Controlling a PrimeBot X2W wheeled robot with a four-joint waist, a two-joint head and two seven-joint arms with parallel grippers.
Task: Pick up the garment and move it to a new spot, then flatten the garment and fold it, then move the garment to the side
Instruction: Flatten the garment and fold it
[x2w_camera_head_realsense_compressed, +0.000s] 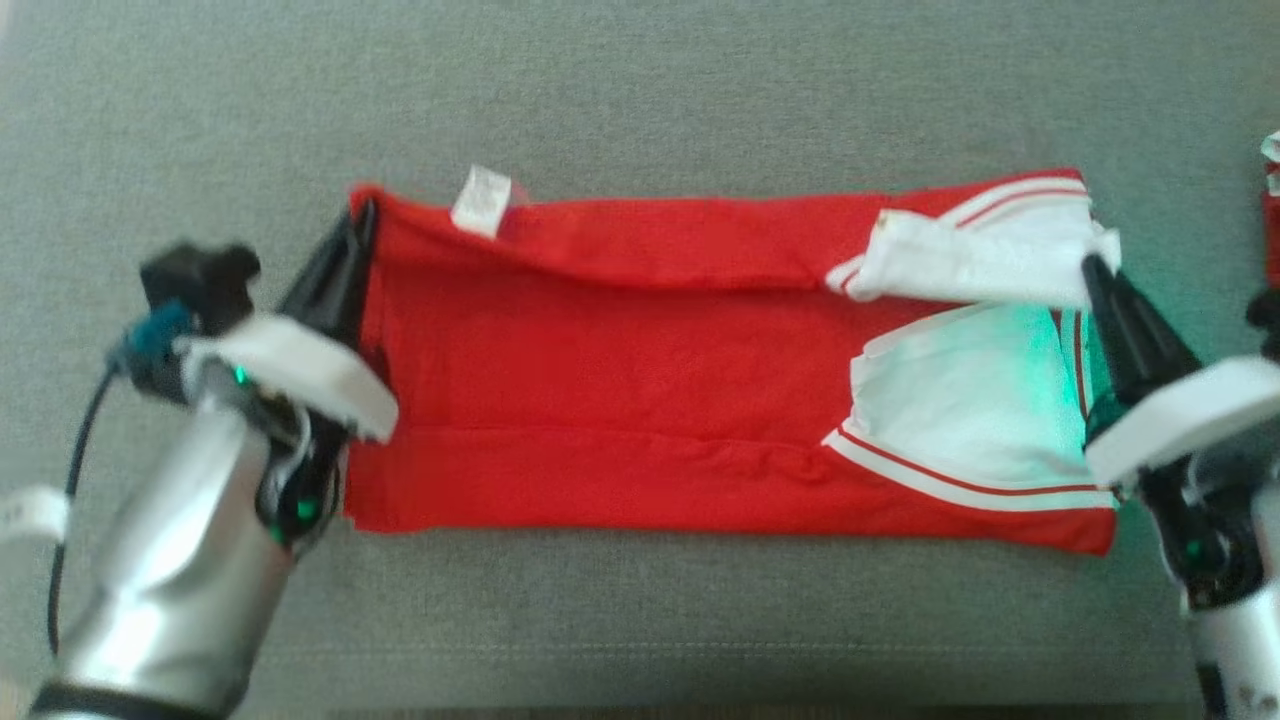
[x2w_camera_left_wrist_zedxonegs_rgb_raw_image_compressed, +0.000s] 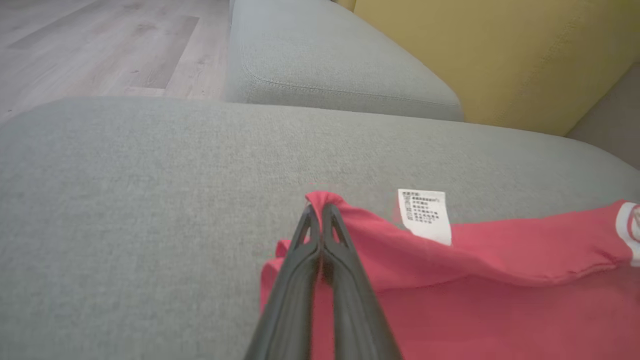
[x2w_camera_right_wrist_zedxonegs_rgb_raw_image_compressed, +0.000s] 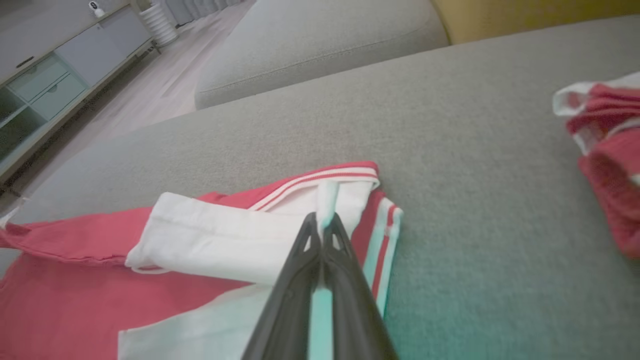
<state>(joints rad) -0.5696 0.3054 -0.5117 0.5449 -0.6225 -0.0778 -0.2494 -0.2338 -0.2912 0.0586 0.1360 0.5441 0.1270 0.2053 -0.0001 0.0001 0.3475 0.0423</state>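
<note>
Where the garment (x2w_camera_head_realsense_compressed: 620, 400) lies on grey cushion (x2w_camera_head_realsense_compressed: 640, 90), red bundle (x2w_camera_right_wrist_zedxonegs_rgb_raw_image_compressed: 610, 165) apart, rightward.

A wide grey fabric sofa seat (x2w_camera_head_realsense_compressed: 640, 90) is stretching out before a mustard-yellow back cushion (x2w_camera_left_wrist_zedxonegs_rgb_raw_image_compressed: 500, 55). A crumpled red-and-white cloth (x2w_camera_right_wrist_zedxonegs_rgb_raw_image_compressed: 607, 155) is lying at its edge. A low grey drawer cabinet (x2w_camera_right_wrist_zedxonegs_rgb_raw_image_compressed: 75, 60) is standing on pale wood-plank flooring (x2w_camera_left_wrist_zedxonegs_rgb_raw_image_compressed: 100, 45).

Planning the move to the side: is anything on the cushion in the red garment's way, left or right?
Yes, on the right: a crumpled red-and-white bundle lies on the grey cushion past the right gripper, apart from the red garment. To the left, nothing visible lies in its way.
</note>
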